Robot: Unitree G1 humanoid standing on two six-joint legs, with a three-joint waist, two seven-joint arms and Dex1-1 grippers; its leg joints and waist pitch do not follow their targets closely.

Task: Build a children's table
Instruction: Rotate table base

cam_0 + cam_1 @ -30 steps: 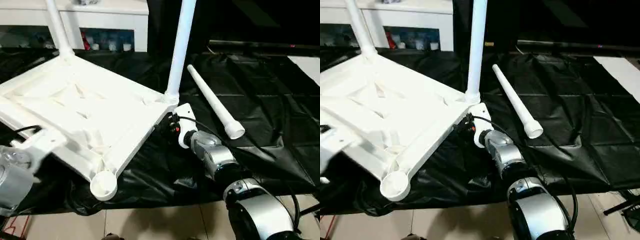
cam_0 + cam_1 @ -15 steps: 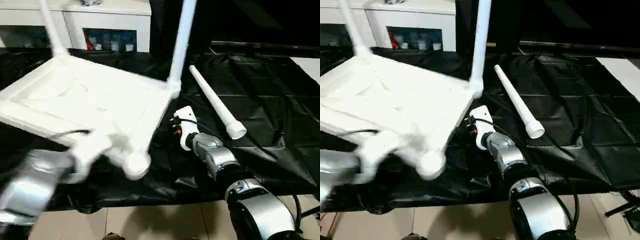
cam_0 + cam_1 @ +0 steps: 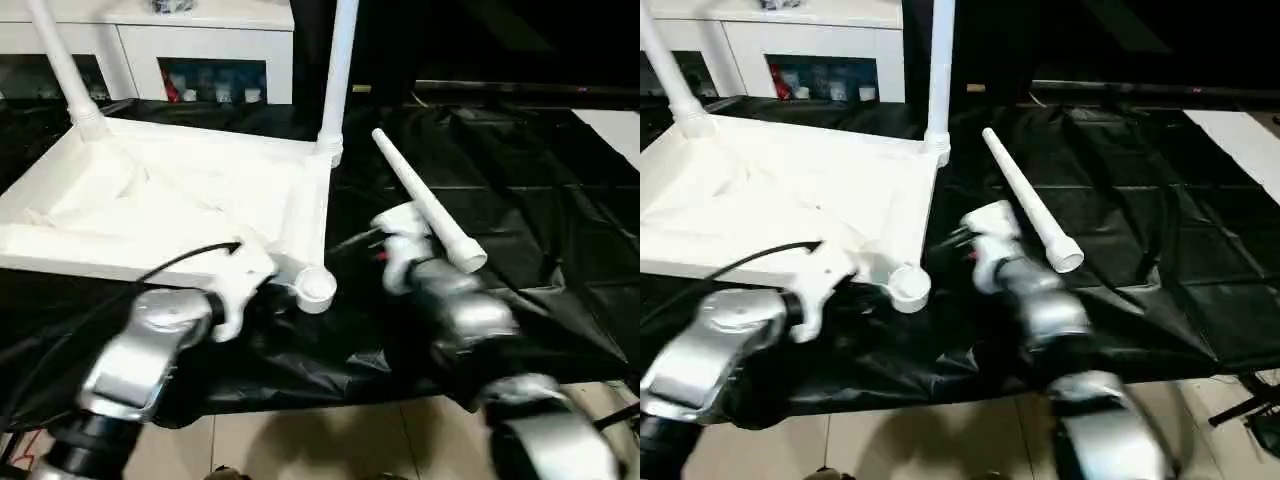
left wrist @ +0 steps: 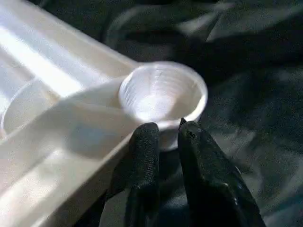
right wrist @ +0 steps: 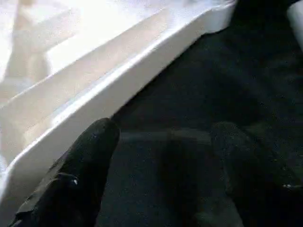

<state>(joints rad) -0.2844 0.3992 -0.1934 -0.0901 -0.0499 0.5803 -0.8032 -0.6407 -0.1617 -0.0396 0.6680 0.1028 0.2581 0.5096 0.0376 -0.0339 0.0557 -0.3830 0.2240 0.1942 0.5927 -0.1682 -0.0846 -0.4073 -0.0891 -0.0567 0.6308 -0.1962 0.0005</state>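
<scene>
The upturned tabletop (image 3: 170, 205), two legs fitted, fills the frame's left. Its empty corner socket (image 3: 316, 287) is close by the left tool (image 4: 163, 137); the right tool (image 5: 161, 156), unclenched, must fetch the loose leg (image 3: 425, 200) at centre-right.

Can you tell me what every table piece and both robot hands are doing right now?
tabletop: upside down on the black sheet, ribbed side up.
two standing legs: upright in the far corner sockets.
loose leg: lying on the sheet, not fitted.
near corner socket: empty.
left gripper: fingers almost together, at the empty socket's rim.
right gripper: open, holding nothing, beside the tabletop's edge.
</scene>
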